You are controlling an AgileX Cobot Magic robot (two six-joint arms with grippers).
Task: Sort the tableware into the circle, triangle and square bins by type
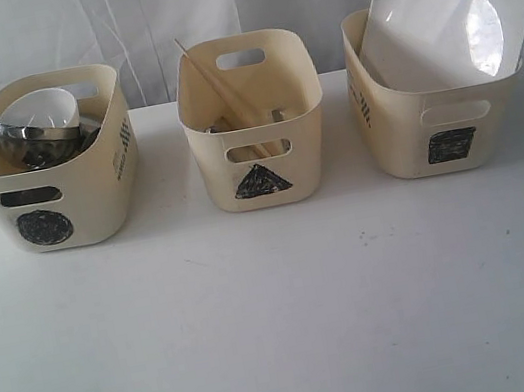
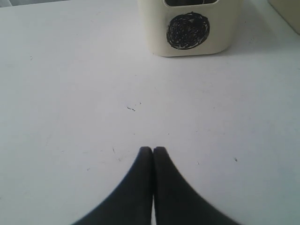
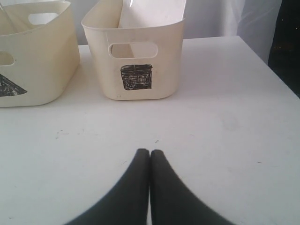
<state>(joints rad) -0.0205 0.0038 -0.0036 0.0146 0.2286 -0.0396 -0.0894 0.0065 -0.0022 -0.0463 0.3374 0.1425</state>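
**Desk bare, three bins loaded, both tools shut and empty**

Nearest in each wrist view is the tool itself. The left tool has its two dark fingers pressed together with nothing between them, over bare desk. The right tool is the same: fingers together, holding nothing. Neither arm shows in the exterior view.

No tableware lies on the near or middle desk in any view. Everything visible sits in the row of bins at the far side. Read from the middle of the near edge in the exterior view:

- The circle bin stands at about 11 o'clock. It holds the small white bowl, tilted on top of the steel bowl. Whether the mugs lie beneath them I cannot tell.
- The triangle bin stands at 12 o'clock. The wooden chopsticks lean in it, their long axis rising toward 11 o'clock past the rim. Any other cutlery down inside is too dark to tell apart.
- The square bin stands at about 1 o'clock. The large white plate is propped on edge in it, well above the rim and tilted toward 1 o'clock.

The circle bin lies ahead of the left tool's tips and the square bin ahead of the right tool's, both well apart from the fingers. So the left arm is nearer the bowls and the right arm nearer the plate.

By my reading the sorting looks finished. Nothing on the desk calls for a grasp.
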